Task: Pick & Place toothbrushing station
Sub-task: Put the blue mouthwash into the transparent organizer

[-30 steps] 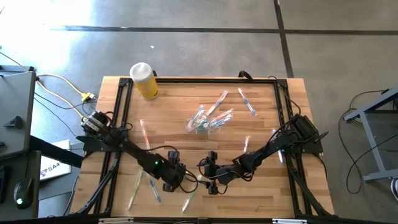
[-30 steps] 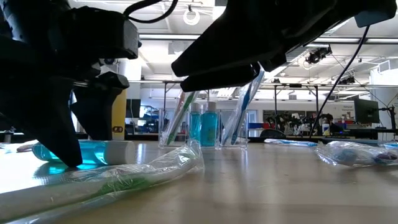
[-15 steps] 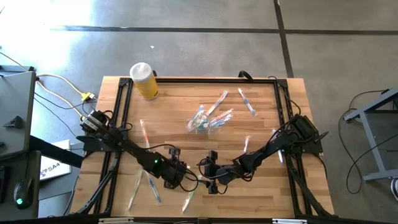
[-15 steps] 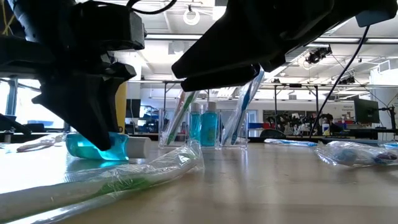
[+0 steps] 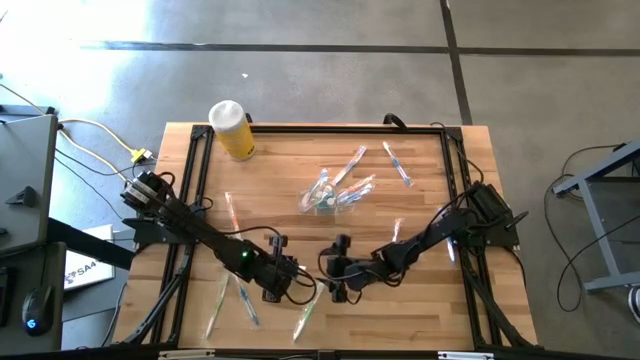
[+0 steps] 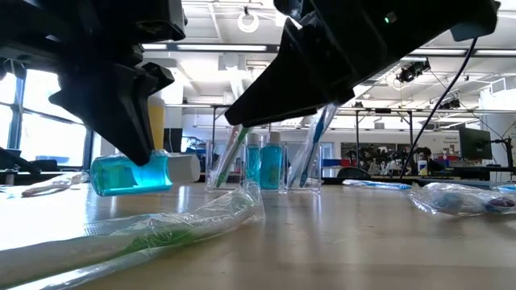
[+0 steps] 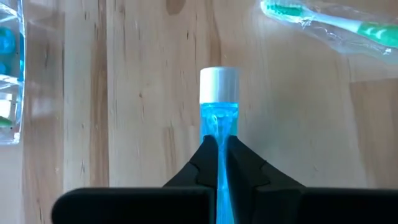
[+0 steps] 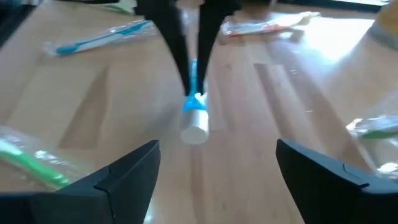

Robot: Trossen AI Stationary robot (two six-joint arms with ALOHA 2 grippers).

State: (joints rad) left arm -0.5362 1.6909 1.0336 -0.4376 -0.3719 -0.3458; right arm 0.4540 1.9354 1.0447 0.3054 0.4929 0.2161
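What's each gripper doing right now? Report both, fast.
Left gripper: shut on the teal tube, lifted off the table.
Right gripper: open, empty, facing the tube.

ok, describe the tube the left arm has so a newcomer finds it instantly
On the wooden table, go to the near edge's middle, where both arms meet. The left gripper pinches a small tube just off the surface. Unlike the wrapped toothbrushes around it, it's translucent blue with a white cap.

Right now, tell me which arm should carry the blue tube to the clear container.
Left. The left pincer already grips the blue tube clear of the table; the right pincer is open and empty, facing it. The clear container lies farther back.
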